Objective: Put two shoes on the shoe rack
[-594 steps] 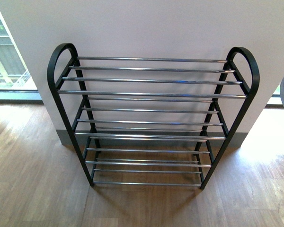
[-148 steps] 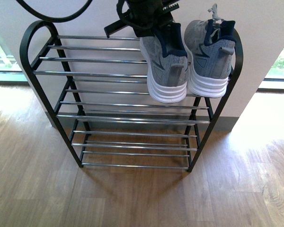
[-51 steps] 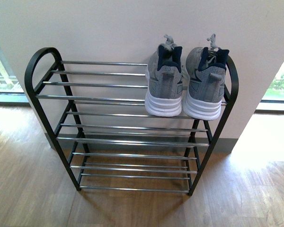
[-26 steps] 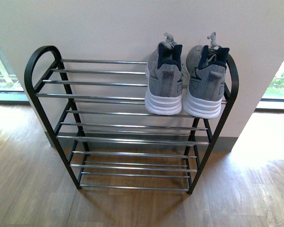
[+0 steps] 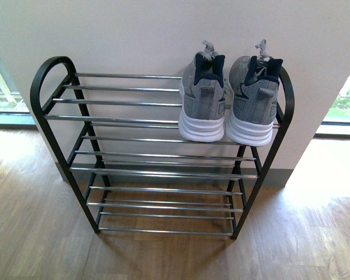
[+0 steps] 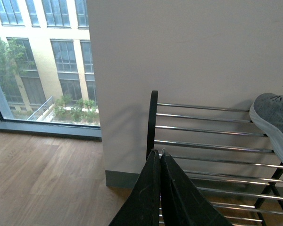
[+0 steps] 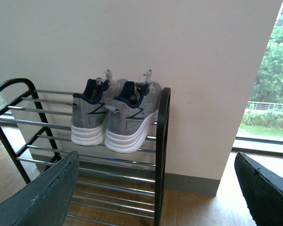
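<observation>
Gone from the front view is the arm that was hanging over the shoes about three seconds ago, and neither arm is showing there. The inner shoe [image 5: 202, 99] and the outer shoe [image 5: 255, 102] are sitting side by side at the robot's right end of the top tier of the shoe rack [image 5: 163, 173]. Their toes are pointing at the white wall [image 5: 134, 29] and their white heels are jutting over the front bar. The outer shoe is resting just beside the rounded side loop, and the lower tiers are showing only bars. The rack is standing on a wooden floor [image 5: 35, 245]. From the left wrist, the left gripper [image 6: 160, 157] is pointing toward the rack's near end [image 6: 153, 117]. Its two dark fingers [image 6: 148, 188] are pressing flat against each other with nothing between them, while the grey toe of the inner shoe [image 6: 273, 117] is peeking in at the frame edge. A window [image 6: 42, 56] is showing beside the wall. From the right wrist, the right gripper [image 7: 156, 155] is facing the rack [image 7: 164, 122] with its fingers [image 7: 52, 193] spread wide, gripping nothing and well apart from the inner shoe [image 7: 89, 113] and the outer shoe [image 7: 129, 117] on the top tier.
</observation>
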Robot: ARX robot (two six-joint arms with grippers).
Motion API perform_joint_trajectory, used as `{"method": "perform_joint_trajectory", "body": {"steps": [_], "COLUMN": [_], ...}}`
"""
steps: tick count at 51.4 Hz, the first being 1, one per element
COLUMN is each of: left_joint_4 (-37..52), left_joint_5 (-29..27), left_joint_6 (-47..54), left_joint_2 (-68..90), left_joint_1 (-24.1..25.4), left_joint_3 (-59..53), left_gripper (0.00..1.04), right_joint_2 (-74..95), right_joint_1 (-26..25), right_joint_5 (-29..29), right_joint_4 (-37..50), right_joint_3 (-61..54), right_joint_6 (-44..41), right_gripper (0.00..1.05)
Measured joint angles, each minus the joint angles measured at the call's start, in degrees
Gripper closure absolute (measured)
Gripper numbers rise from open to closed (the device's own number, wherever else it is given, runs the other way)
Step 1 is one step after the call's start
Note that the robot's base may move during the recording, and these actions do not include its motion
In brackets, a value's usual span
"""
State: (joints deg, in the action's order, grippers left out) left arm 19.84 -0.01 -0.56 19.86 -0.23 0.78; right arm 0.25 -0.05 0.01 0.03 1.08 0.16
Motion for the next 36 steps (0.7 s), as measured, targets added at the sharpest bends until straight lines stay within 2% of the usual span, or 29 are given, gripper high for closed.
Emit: {"method": "perform_joint_trajectory", "body": {"steps": [30, 36], "left_joint_4": [-9.8, -18.8], "left_joint_5": [0.0, 0.0], "left_joint_6": [0.0, 0.0], "left_joint_2": [-9.9, -17.0], "left_joint_1": [0.0, 0.0], "left_joint_3": [0.0, 0.0], "left_gripper": [1.03, 1.03], "right_joint_2": [0.0, 0.0], "right_joint_1": [0.0, 0.0], "right_joint_5": [0.0, 0.0], "right_joint_4": [0.0, 0.0], "right_joint_3": [0.0, 0.0], "right_joint_6": [0.0, 0.0], "right_gripper": [0.09, 0.09]}}
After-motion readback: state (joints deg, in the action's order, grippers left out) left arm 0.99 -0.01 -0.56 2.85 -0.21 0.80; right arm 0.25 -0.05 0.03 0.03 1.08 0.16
